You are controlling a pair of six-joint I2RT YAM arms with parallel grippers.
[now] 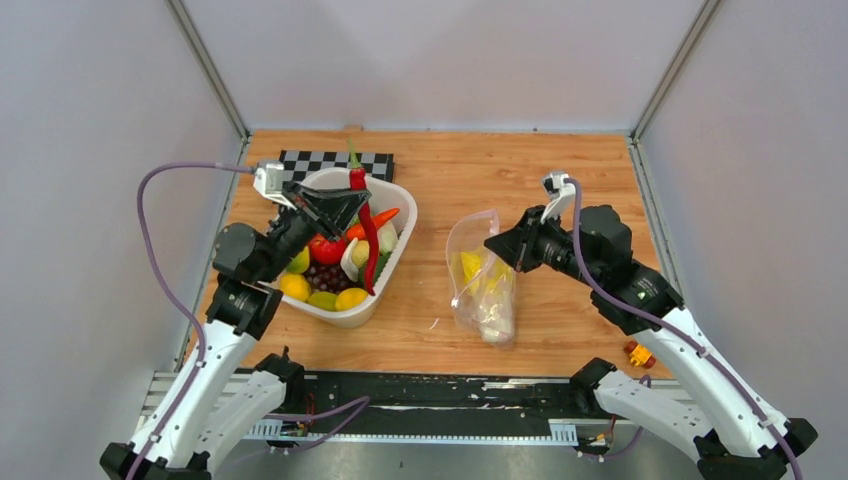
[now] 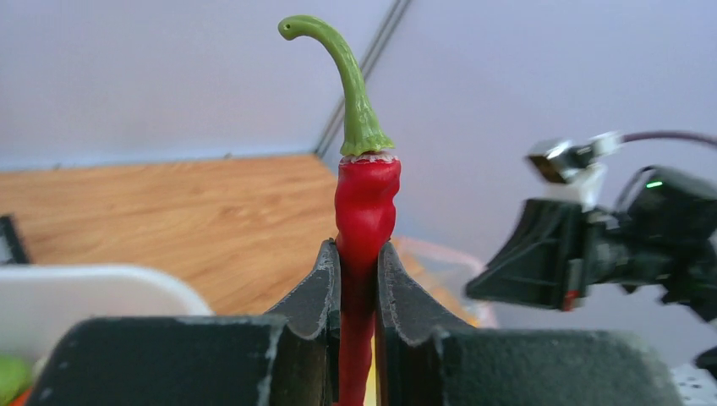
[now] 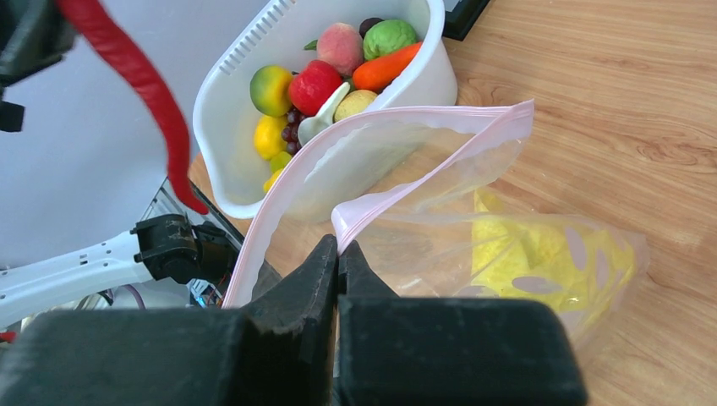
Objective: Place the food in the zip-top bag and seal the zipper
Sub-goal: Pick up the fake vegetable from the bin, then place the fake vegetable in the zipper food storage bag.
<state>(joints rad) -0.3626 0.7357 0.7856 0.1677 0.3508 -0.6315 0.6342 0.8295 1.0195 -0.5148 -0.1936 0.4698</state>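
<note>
My left gripper (image 1: 352, 200) is shut on a red chili (image 1: 368, 235) with a green stem and holds it above the white basket; the chili (image 2: 365, 211) stands upright between the jaws in the left wrist view and hangs at the upper left of the right wrist view (image 3: 139, 76). The clear zip-top bag (image 1: 482, 280) lies right of the basket with the yellow-leaved cabbage (image 3: 541, 258) inside. My right gripper (image 3: 338, 249) is shut on the pink zipper strip (image 3: 406, 199) at the bag's near lip, holding the mouth open. More food (image 3: 317, 85) fills the basket.
The white slotted basket (image 1: 395, 205) stands at the left of the wooden table. A black-and-white checkered board (image 1: 300, 162) lies behind it. A small orange item (image 1: 640, 354) lies at the near right edge. Grey walls close in three sides.
</note>
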